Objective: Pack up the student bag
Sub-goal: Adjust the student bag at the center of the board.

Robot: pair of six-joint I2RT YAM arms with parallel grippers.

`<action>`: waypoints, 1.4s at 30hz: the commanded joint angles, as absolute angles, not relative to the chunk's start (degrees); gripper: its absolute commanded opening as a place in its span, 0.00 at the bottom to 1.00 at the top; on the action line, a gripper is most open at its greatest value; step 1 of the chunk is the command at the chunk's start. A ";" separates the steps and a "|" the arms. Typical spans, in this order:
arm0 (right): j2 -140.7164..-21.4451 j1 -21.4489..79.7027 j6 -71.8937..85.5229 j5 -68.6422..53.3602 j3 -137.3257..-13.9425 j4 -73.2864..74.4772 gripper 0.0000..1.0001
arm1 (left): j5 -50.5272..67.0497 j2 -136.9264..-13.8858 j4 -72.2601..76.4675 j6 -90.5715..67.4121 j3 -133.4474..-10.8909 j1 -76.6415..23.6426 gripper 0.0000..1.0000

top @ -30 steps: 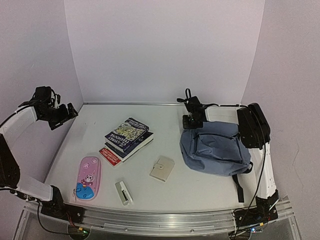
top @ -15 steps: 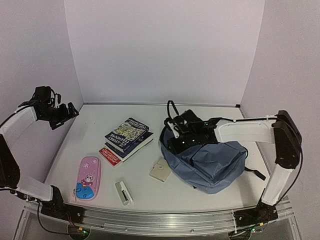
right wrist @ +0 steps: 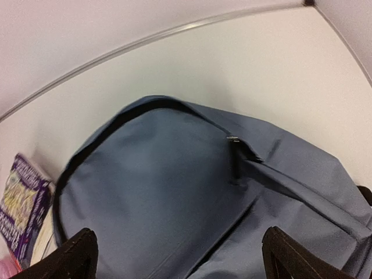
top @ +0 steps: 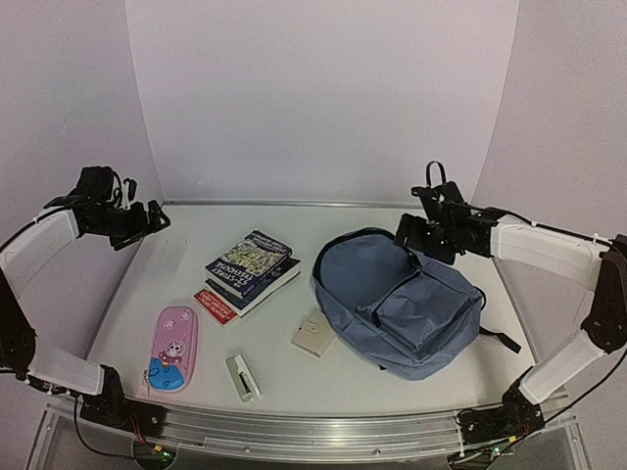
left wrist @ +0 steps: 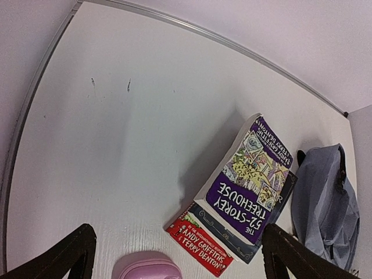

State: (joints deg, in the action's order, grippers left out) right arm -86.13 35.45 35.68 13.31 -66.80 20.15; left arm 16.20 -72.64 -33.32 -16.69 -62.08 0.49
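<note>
Near edge: small white stapler-like item (top: 242,378); pink pencil case (top: 173,349) to its left.
Mid: beige wallet (top: 315,334) just beside the bag's near-left edge; can't tell if touching.
Student bag (top: 402,302): lies flat on table (top: 176,264), right of centre, front pocket up.
Book stack (top: 252,270): left of bag, apart; purple "52-Storey Treehouse" on top.
R gripper (top: 411,235): over bag's far end, fingers wide apart, holding nothing.
L gripper (top: 152,217): far-left by wall, raised, fingers wide apart, nothing held.
</note>
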 commanded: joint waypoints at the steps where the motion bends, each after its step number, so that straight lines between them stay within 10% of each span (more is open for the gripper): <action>1: -87.24 30.53 44.92 13.62 -62.74 22.48 0.96 | 14.63 -70.89 -31.48 -16.19 -61.48 0.26 1.00; 19: -102.48 30.40 47.94 15.96 -62.16 18.87 0.66 | 12.66 -71.76 -33.26 -16.00 -62.53 -1.78 1.00; 27: -107.67 30.37 45.36 13.38 -65.74 16.75 0.02 | 12.27 -71.83 -33.43 -15.85 -62.58 -1.77 1.00; 42: -106.76 30.35 2.77 19.08 -73.05 7.86 0.00 | 14.64 -71.56 -32.66 -14.53 -62.26 -3.12 1.00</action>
